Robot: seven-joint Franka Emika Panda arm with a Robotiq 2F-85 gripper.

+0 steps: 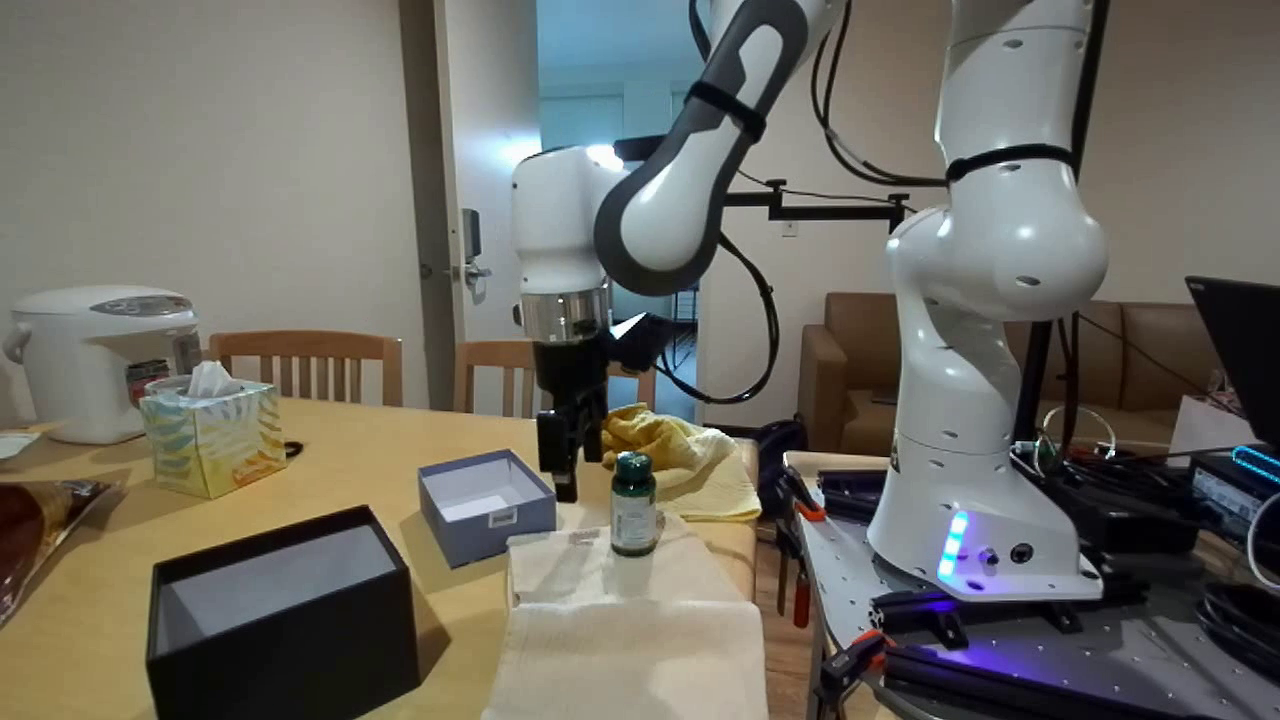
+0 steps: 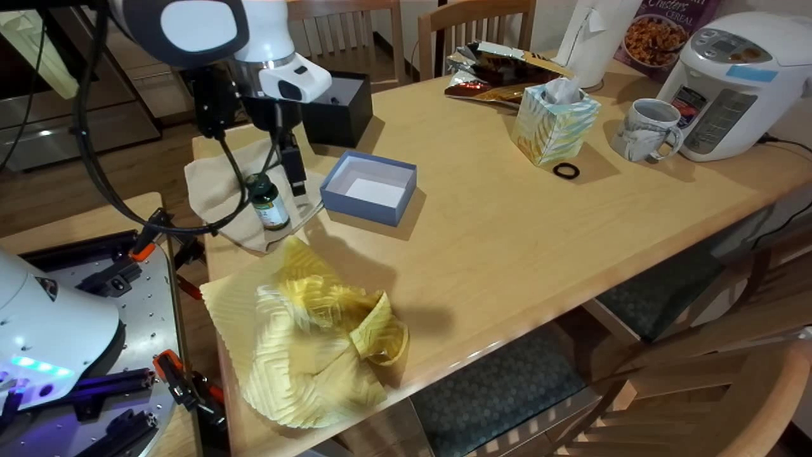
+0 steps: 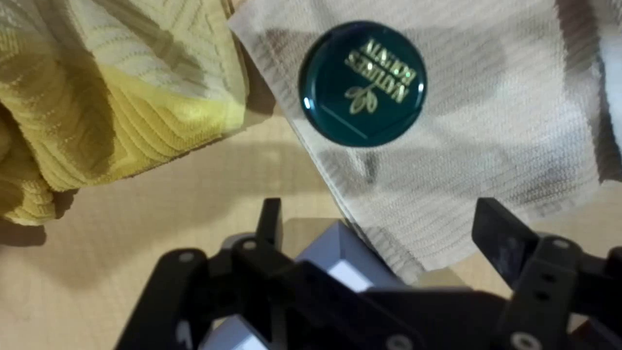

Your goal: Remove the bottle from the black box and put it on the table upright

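Up close in an exterior view, the black box (image 1: pixel 285 640) stands uncovered on the table (image 1: pixel 365 470). To its right, a pale cloth (image 1: pixel 630 660) covers part of the table's edge, and toward the cloth's far end the bottle (image 1: pixel 633 522), dark green with a green cap and a light label, stands upright, well apart from the black box. Beside the cloth sits a shallow blue-grey box (image 1: pixel 480 540), pale inside. Near the bottle but clear of it, the fingers (image 3: pixel 500 243) point down; the wrist view shows them spread wide, cloth and blue-grey box seen through the gap. Past the bottle, a crumpled yellow towel (image 1: pixel 700 475) lies at the table's edge. Farther off come a tissue box (image 1: pixel 215 445), a white water dispenser (image 1: pixel 95 370) and, behind the table, wooden chairs (image 1: pixel 305 346); a brown couch (image 1: pixel 857 335) stands beyond, to the right.
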